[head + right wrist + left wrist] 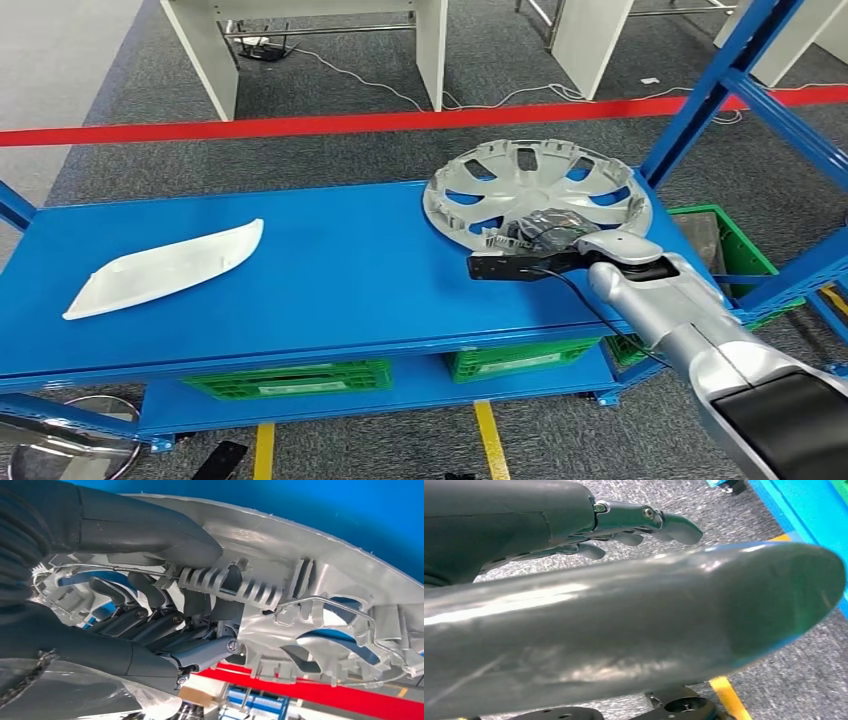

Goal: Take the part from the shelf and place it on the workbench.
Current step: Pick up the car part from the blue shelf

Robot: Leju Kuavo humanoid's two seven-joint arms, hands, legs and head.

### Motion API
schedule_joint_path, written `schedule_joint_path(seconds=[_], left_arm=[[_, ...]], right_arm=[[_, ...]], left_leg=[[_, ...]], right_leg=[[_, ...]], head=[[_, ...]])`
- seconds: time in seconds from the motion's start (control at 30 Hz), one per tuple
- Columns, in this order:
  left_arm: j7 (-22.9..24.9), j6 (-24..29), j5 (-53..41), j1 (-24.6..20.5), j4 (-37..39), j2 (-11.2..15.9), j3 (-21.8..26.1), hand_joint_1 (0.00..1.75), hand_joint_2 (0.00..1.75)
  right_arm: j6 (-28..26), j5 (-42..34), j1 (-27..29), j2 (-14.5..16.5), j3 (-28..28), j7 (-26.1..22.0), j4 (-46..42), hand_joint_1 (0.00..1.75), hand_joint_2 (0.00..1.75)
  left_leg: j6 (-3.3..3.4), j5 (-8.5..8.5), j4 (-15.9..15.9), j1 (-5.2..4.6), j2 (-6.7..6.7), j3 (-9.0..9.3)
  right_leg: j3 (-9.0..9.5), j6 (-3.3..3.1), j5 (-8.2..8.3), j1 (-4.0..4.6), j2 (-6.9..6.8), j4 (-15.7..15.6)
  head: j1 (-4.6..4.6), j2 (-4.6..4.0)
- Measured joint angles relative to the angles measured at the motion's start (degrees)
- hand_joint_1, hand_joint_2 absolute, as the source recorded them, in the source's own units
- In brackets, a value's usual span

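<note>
One silver wheel cover (540, 192) lies on the blue shelf (330, 270) at about two o'clock in the head view, and the right hand (535, 232) grips its near rim, thumb (150, 532) over the edge and fingers (150, 625) curled through the spokes. One white curved trim piece (165, 268) lies well apart at nine o'clock, and three green crates (290, 378) show around the lower level. The left hand (624, 527) hangs over the carpet, holding nothing, fingers loosely apart.

Industrial workshop or parts-storage area. Indicators: blue steel shelving rack (330, 270) with angled uprights, green plastic crates (290, 380) on its lower level, grey carpet floor, red floor tape (300, 126), yellow floor marking (490, 440), white workbench legs (430, 50).
</note>
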Motion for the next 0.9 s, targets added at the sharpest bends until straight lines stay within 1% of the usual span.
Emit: schedule_joint_path(seconds=[0.03, 0.07, 0.1, 0.13, 0.2, 0.23, 0.27, 0.3, 0.37, 0.4, 0.43, 0.47, 0.5, 0.53, 0.57, 0.6, 0.63, 0.7, 0.73, 0.77, 0.8, 0.83, 0.87, 0.9], left_arm=[[-0.2, -0.2, 0.1, 0.0, 0.0, 0.0, 0.1, 0.0, 0.0], [-0.5, -0.7, 0.3, -0.1, 0.0, 0.0, 0.2, 0.0, 0.0], [-0.9, -1.3, 0.5, -0.1, 0.0, 0.0, 0.3, 0.0, 0.0], [-1.2, -2.0, 0.8, -0.1, 0.0, 0.0, 0.5, 0.0, 0.44], [-1.8, -2.9, 1.0, -0.1, 0.0, 0.1, 0.9, 0.0, 1.31], [-2.0, -3.2, 1.1, -0.1, 0.0, 0.1, 1.1, 0.0, 1.75], [-2.2, -3.4, 1.1, -0.1, 0.0, 0.1, 1.2, 0.0, 1.75], [-2.5, -3.6, 1.1, -0.1, 0.0, 0.1, 1.3, 0.0, 1.75], [-3.1, -3.9, 1.1, -0.1, 0.0, 0.1, 1.4, 0.0, 1.75], [-3.3, -3.9, 1.1, 0.0, 0.0, 0.1, 1.4, 0.0, 1.75], [-3.5, -3.9, 1.1, 0.0, 0.0, 0.2, 1.5, 0.0, 1.75], [-3.5, -3.9, 1.1, 0.0, 0.0, 0.2, 1.6, 0.0, 1.75], [-3.6, -3.8, 1.1, 0.0, 0.0, 0.2, 1.7, 0.0, 1.75], [-3.6, -3.8, 1.1, 0.0, 0.0, 0.3, 1.8, 0.0, 1.75], [-3.7, -3.8, 1.1, 0.0, 0.0, 0.3, 2.0, 0.0, 1.75], [-3.8, -3.8, 1.2, 0.0, 0.0, 0.4, 2.1, 0.0, 1.75], [-3.8, -3.8, 1.2, 0.0, 0.0, 0.4, 2.3, 0.0, 1.75], [-4.0, -3.8, 1.3, 0.1, 0.0, 0.4, 2.6, 0.0, 1.75], [-4.1, -3.8, 1.4, 0.2, 0.0, 0.4, 2.7, 0.0, 1.75], [-4.2, -3.8, 1.4, 0.3, 0.0, 0.3, 2.8, 0.0, 1.75], [-4.2, -3.8, 1.5, 0.3, 0.0, 0.3, 2.8, 0.0, 1.75], [-4.3, -3.8, 1.5, 0.2, 0.0, 0.3, 2.9, 0.0, 1.75], [-4.4, -3.8, 1.4, 0.2, 0.0, 0.3, 3.0, 0.0, 1.75], [-4.5, -3.8, 1.4, 0.2, 0.0, 0.3, 3.1, 0.0, 1.75]], right_arm=[[0.5, -0.4, -0.4, -0.1, 0.3, -0.1, 0.1, 1.75, 1.75], [1.1, -0.8, -0.8, -0.2, 0.7, -0.1, 0.1, 1.75, 1.75], [1.5, -1.2, -1.2, -0.3, 1.0, -0.2, 0.2, 1.75, 1.75], [2.0, -1.5, -1.5, -0.4, 1.4, -0.2, 0.2, 1.75, 1.75], [2.4, -2.0, -1.8, -0.5, 2.1, -0.3, 0.3, 1.75, 1.75], [2.5, -2.2, -2.0, -0.6, 2.4, -0.3, 0.3, 1.75, 1.75], [2.7, -2.4, -2.2, -0.6, 2.6, -0.4, 0.3, 1.75, 1.75], [2.9, -2.8, -2.5, -0.6, 2.9, -0.4, 0.3, 1.75, 1.75], [3.6, -3.8, -3.0, -0.6, 3.8, -0.7, 0.3, 1.75, 1.75], [3.9, -4.4, -3.2, -0.7, 4.3, -0.8, 0.3, 1.75, 1.75], [4.2, -5.0, -3.3, -0.7, 4.8, -0.8, 0.3, 1.75, 1.75], [4.5, -5.6, -3.5, -0.8, 5.3, -0.8, 0.1, 1.75, 1.75], [4.8, -6.1, -3.8, -0.9, 5.8, -0.9, -0.1, 1.75, 1.75], [5.2, -6.6, -4.1, -1.0, 6.3, -0.9, -0.4, 1.75, 1.75], [5.7, -7.1, -4.6, -1.1, 6.8, -0.9, -0.8, 1.75, 1.75], [6.4, -7.6, -5.0, -1.3, 7.2, -0.9, -1.2, 1.75, 1.75], [7.1, -8.4, -5.3, -1.5, 7.7, -0.8, -1.7, 1.75, 1.75], [8.5, -9.9, -5.8, -2.1, 8.9, -0.7, -2.7, 1.75, 1.75], [8.9, -10.6, -5.9, -2.5, 9.4, -0.7, -3.3, 1.75, 1.75], [9.3, -11.1, -6.2, -2.9, 9.9, -0.7, -3.8, 1.75, 1.75], [9.5, -11.6, -6.4, -3.2, 10.4, -0.7, -4.1, 1.75, 1.75], [9.7, -12.3, -6.6, -3.5, 10.9, -0.7, -4.4, 1.75, 1.75], [9.9, -13.0, -6.8, -3.8, 11.5, -0.7, -4.7, 1.75, 1.75], [10.1, -13.8, -6.7, -4.1, 12.2, -0.7, -4.9, 1.75, 1.75]], left_leg=[[-0.27, -0.21, 0.1, -0.07, -0.01, 0.03], [-0.55, -0.4, 0.4, -0.18, -0.03, -0.02], [-0.84, -0.5, 0.5, -0.3, -0.04, -0.1], [-1.08, -0.53, 0.6, -0.39, -0.06, -0.19], [-1.51, -0.66, 0.6, -0.31, -0.09, -0.22], [-1.76, -1.11, 1.1, -0.25, -0.07, -0.35], [-2.05, -2.09, 2.6, -0.2, -0.04, -0.89], [-2.32, -3.57, 5.2, -0.12, 0.0, -1.97], [-2.64, -6.89, 12.6, -0.02, 0.03, -5.27], [-2.68, -7.73, 15.5, 0.0, 0.03, -6.65], [-2.62, -7.52, 16.7, 0.0, 0.03, -7.26], [-2.47, -6.26, 15.7, -0.01, 0.03, -6.95], [-2.18, -4.14, 12.8, -0.04, 0.03, -5.72], [-1.8, -2.01, 8.9, -0.12, 0.03, -4.12], [-1.46, -0.53, 5.3, -0.23, 0.05, -2.57], [-1.2, 0.15, 2.7, -0.34, 0.09, -1.43], [-1.07, 0.09, 1.4, -0.46, 0.11, -0.93], [-0.87, -0.18, 0.7, -0.47, 0.16, -0.69], [-0.66, -0.01, 0.4, -0.37, 0.17, -0.57], [-0.39, 0.17, 0.1, -0.24, 0.21, -0.41], [-0.14, 0.33, -0.2, -0.1, 0.26, -0.27], [0.02, 0.36, -0.2, -0.05, 0.28, -0.22], [0.14, 0.33, -0.2, -0.05, 0.29, -0.24], [0.18, 0.3, -0.2, -0.04, 0.29, -0.24]], right_leg=[[1.98, 0.01, 1.46, -0.02, -0.07, -3.8], [3.57, -0.17, 2.38, -0.03, -0.07, -6.9], [4.59, -0.42, 2.69, 0.0, -0.07, -8.8], [4.94, -0.77, 2.37, 0.11, -0.03, -9.2], [4.97, -1.51, 2.42, 0.12, -0.03, -9.4], [5.07, -1.83, 2.4, 0.07, -0.07, -9.4], [5.19, -2.14, 2.39, -0.03, -0.11, -9.5], [5.3, -2.38, 2.35, -0.1, -0.16, -9.5], [5.42, -2.69, 2.22, -0.03, -0.17, -9.5], [5.49, -2.75, 2.18, 0.02, -0.16, -9.5], [5.58, -2.78, 2.13, 0.07, -0.13, -9.5], [5.71, -2.8, 2.1, 0.12, -0.1, -9.5], [5.86, -2.76, 2.05, 0.17, -0.06, -9.5], [5.97, -2.71, 2.0, 0.2, -0.03, -9.5], [6.01, -2.58, 1.95, 0.33, 0.03, -9.5], [5.94, -2.39, 1.93, 0.41, 0.08, -9.4], [5.83, -2.16, 1.95, 0.47, 0.1, -9.5], [5.69, -1.54, 2.05, 0.47, 0.09, -9.6], [5.52, -1.25, 1.87, 0.42, 0.06, -9.5], [5.03, -0.98, 1.19, 0.39, 0.05, -8.7], [4.04, -0.77, -0.01, 0.35, 0.04, -6.7], [2.49, -0.59, -1.67, 0.28, 0.02, -3.5], [0.68, -0.41, -3.42, 0.24, 0.01, 0.4], [-0.98, -0.24, -4.61, 0.2, -0.01, 3.8]], head=[[0.0, 0.0], [-0.03, 0.0], [-0.05, 0.0], [-0.06, 0.0], [-0.04, 0.0], [-0.1, 0.0], [-0.19, 0.0], [-0.26, 0.0], [-0.33, 0.0], [-0.32, 0.0], [-0.33, 0.0], [-0.34, 0.0], [-0.33, 0.0], [-0.33, 0.0], [-0.32, 0.0], [-0.31, 0.0], [-0.27, 0.0], [-0.26, 0.0], [-0.22, 0.0], [-0.15, 0.0], [-0.06, 0.0], [-0.02, 0.0], [0.05, 0.0], [0.05, 0.0]])
